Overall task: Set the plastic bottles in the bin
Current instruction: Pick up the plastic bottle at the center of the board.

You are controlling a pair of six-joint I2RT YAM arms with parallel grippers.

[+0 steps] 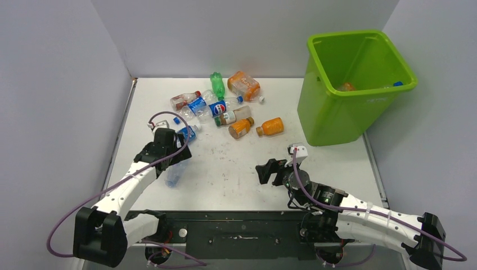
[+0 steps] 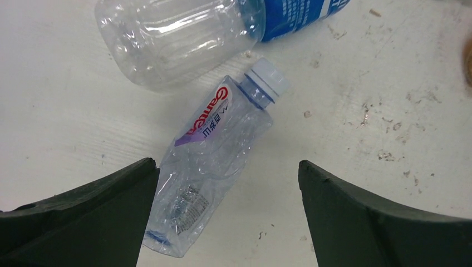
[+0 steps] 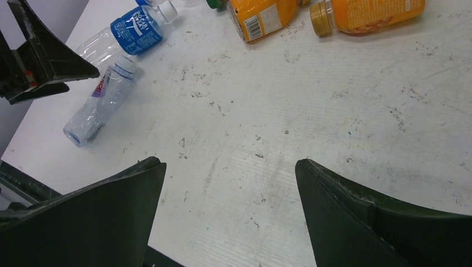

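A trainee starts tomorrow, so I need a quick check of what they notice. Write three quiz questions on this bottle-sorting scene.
1. True or false: the left pincer is shut on the clear crushed bottle.
2. In the top view, where does the bin stand? A: far right corner of the table. B: far left corner. C: between the arm bases.
3. Fill in: the cap of the clear crushed bottle is ___.

Key: 1 false, the jaws stand open with the bottle lying loose; 2 A; 3 white.

Crushed bottle (image 2: 214, 161) btw L fingers (image 2: 83, 222), nearer left one; second bottle (image 2: 178, 39) just beyond. Another bottle (image 3: 367, 11) well ahead of R fingers (image 3: 378, 217).
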